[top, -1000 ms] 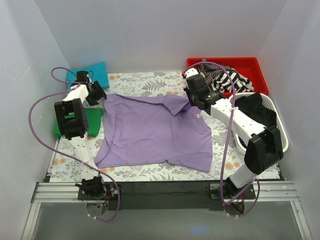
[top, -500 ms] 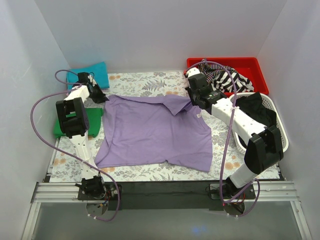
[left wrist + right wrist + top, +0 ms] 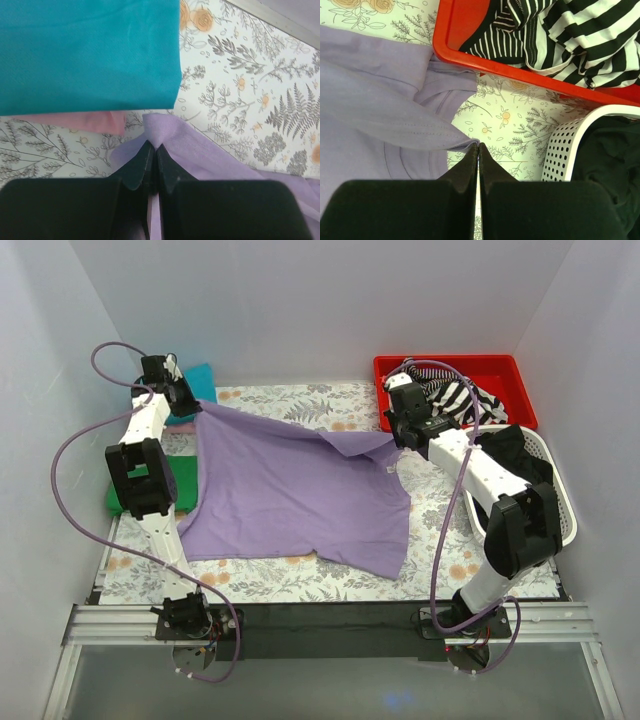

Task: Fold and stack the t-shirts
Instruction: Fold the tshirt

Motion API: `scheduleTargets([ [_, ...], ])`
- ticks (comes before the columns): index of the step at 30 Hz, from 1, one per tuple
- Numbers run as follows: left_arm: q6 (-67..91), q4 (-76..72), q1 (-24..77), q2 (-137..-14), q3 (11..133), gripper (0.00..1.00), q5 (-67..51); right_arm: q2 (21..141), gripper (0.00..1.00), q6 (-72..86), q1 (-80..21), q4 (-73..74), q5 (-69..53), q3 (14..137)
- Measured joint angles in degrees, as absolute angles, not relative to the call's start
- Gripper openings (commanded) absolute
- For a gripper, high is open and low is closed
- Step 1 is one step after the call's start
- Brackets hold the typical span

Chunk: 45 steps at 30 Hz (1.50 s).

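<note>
Lavender t-shirt [image 3: 290, 480] on a grey-fern, orange-rose print table cover [image 3: 300, 405].
Left: teal t-shirt [image 3: 85, 50], pink t-shirt [image 3: 70, 121], green t-shirt [image 3: 118, 502]. Right: red tray [image 3: 450, 362], black-and-white striped garment [image 3: 580, 30], white basket [image 3: 560, 150], black cloth [image 3: 610, 155].

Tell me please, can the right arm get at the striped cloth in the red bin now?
Probably not right away. The striped cloth lies close by in the red bin, nothing between, but the right claw is shut on the lavender t-shirt and must let go first.

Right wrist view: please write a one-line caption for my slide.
Right fingers shut on the lavender t-shirt edge, beside a red tray of striped clothing and a white basket.
</note>
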State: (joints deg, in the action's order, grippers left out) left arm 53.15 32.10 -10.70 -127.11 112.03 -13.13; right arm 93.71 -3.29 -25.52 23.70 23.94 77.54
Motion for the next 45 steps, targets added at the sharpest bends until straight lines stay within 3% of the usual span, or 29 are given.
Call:
scheduleTargets([
  [8,51.4,31.5,-9.5,-122.7,107.6,0.00,-13.0,94.4,0.01,-3.2,-24.4,23.8,23.2,78.2],
  [16,52.4,26.2,-7.6,-102.9,81.0,0.00,-6.6,93.1,0.01,-2.1,-24.1,23.9,21.7,76.9],
  [24,53.4,23.9,-7.7,-99.2,70.3,0.00,-0.3,90.6,0.01,1.3,-24.1,24.8,19.5,72.1],
  [28,53.3,24.3,-7.7,-99.2,69.8,0.20,1.4,90.3,0.01,2.7,-24.1,25.9,19.3,69.7],
  [29,53.3,24.2,-7.7,-99.2,69.8,0.43,1.6,90.3,0.01,2.9,-24.0,26.1,19.4,69.2],
  [31,53.4,24.5,-7.7,-99.2,69.9,0.46,2.2,90.3,0.04,3.3,-24.0,26.7,19.4,68.4],
  [34,53.5,25.8,-7.7,-100.3,71.8,0.50,2.9,90.3,0.27,3.9,-24.0,27.1,19.7,68.1],
  [35,53.7,26.5,-7.7,-101.0,72.8,0.51,3.3,90.3,0.29,4.3,-24.0,27.1,20.2,68.1],
  [36,53.9,27.0,-7.7,-101.7,73.9,0.60,3.8,90.2,0.31,4.4,-24.0,27.1,20.7,68.1],
  [45,56.7,27.1,-7.7,-99.2,75.2,0.72,9.5,85.2,0.37,4.5,-24.0,27.2,20.6,71.0],
])
